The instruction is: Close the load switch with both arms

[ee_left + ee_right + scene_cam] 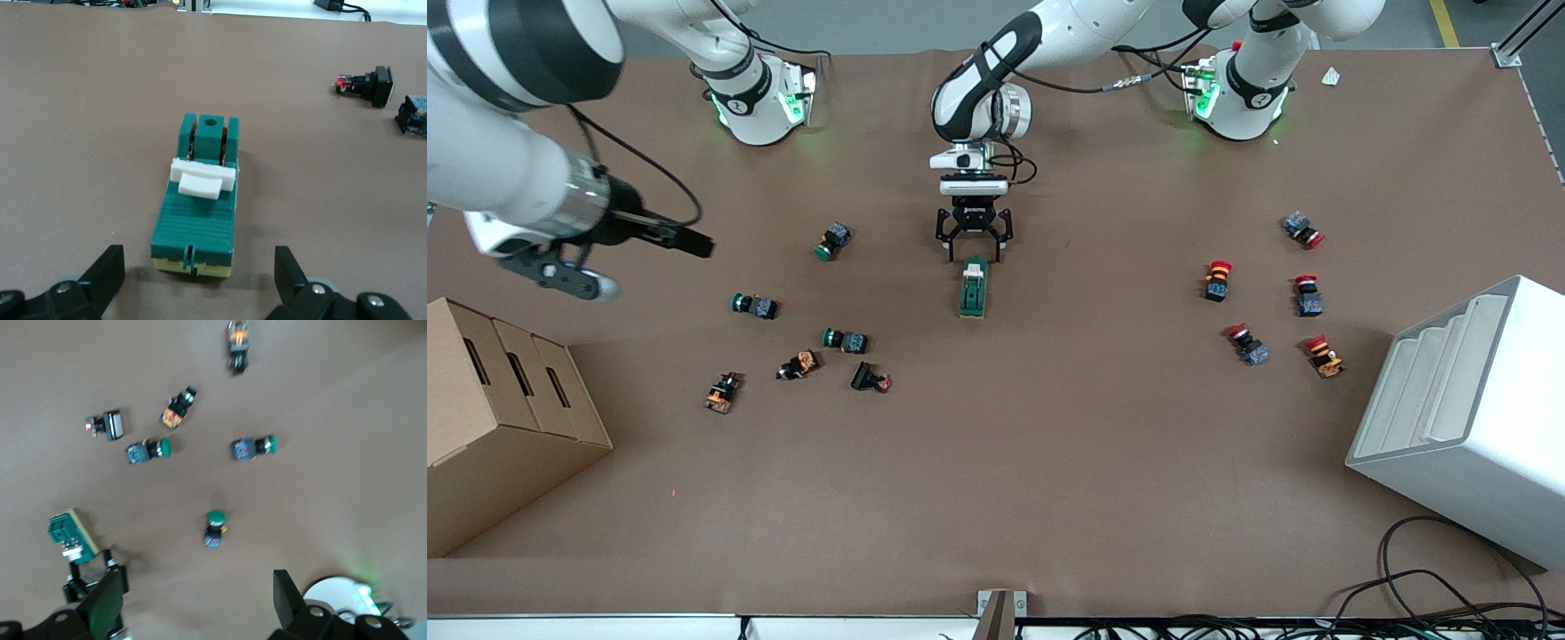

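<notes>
We are looking at the load switch (974, 287), a dark-green ridged block on a cream base with a white lever (200, 180) across its top; it is lying mid-table, long axis running twelve to six in the front view; the left gripper (973, 252) is sitting at the switch's twelve o'clock end, fingers spread wide, not touching; the left wrist view is showing us the lever and a round hole, lost from the front; the right gripper (583, 283) is hanging over the table's left side in the front view, jaws wide open in its wrist view.
</notes>
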{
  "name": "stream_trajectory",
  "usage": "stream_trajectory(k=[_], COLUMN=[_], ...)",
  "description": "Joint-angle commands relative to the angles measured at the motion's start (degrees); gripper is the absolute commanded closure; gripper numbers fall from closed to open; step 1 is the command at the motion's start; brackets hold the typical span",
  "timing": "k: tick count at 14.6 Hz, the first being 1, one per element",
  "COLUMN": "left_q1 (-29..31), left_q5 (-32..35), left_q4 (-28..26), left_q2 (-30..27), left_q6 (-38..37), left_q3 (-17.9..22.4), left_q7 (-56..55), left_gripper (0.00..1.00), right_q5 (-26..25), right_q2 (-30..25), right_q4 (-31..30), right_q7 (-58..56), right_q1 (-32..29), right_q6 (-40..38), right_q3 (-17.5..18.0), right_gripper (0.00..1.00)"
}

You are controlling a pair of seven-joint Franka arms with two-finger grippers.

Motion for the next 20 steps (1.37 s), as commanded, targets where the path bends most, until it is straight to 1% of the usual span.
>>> stream_trajectory(k=[1,2,4,6,7,9,12,14,17,18,20], left_q1=[-0.2,-0.2,-0.4,-0.5,-0.5,-0.5,-0.5,-0.5,-0.7,-0.7,-0.7], left_q5=[1.8,1.8,1.8,1.8,1.8,1.8,1.8,1.8,1.8,1.8,1.8], left_q4=[0.6,0.6,0.6,0.6,0.6,0.6,0.6,0.5,0.6,0.6,0.6], left_q2=[0.7,0.9,1.3,1.6,1.6,1.6,1.7,1.7,1.8,1.8,1.8], left_q6=[-0.3,-0.3,-1.0,-1.5,-1.5,-1.5,-1.5,-2.2,-2.3,-2.3,-2.3], left_q3=[0.3,0.3,0.3,0.3,0.3,0.3,0.3,0.3,0.3,0.3,0.3], left_q7=[-0.1,-0.1,-0.1,0.1,0.1,0.2,0.6,0.6,1.6,1.8,1.8], left_gripper=[0.01,0.01,0.00,0.00,0.00,0.00,0.00,0.00,0.01,0.00,0.01], right_q5=[5.5,7.8,9.8,15.3,17.0,18.2,21.6,23.7,23.7,23.7,23.8], right_q2=[-1.8,-1.9,-1.9,-1.8,-1.7,-0.6,4.1,7.8,14.2,15.5,16.9], right_q4=[-8.1,-11.1,-16.8,-20.9,-23.0,-26.0,-26.7,-26.5,-26.0,-26.0,-25.6], right_q7=[7.9,9.7,12.1,12.1,12.4,12.7,13.1,13.4,12.9,12.8,12.6], right_q1=[2.5,4.9,9.7,13.7,15.8,19.4,23.5,26.7,31.8,32.6,34.0], right_q6=[6.4,10.6,21.0,30.4,34.7,41.8,49.0,55.3,65.1,66.9,67.8], right_q3=[-0.4,-0.4,-0.3,-0.3,-0.3,-0.3,-0.3,-0.3,-0.3,-0.3,-0.2], right_gripper=[0.00,0.00,0.00,0.00,0.00,0.00,0.00,0.00,0.00,0.00,0.00])
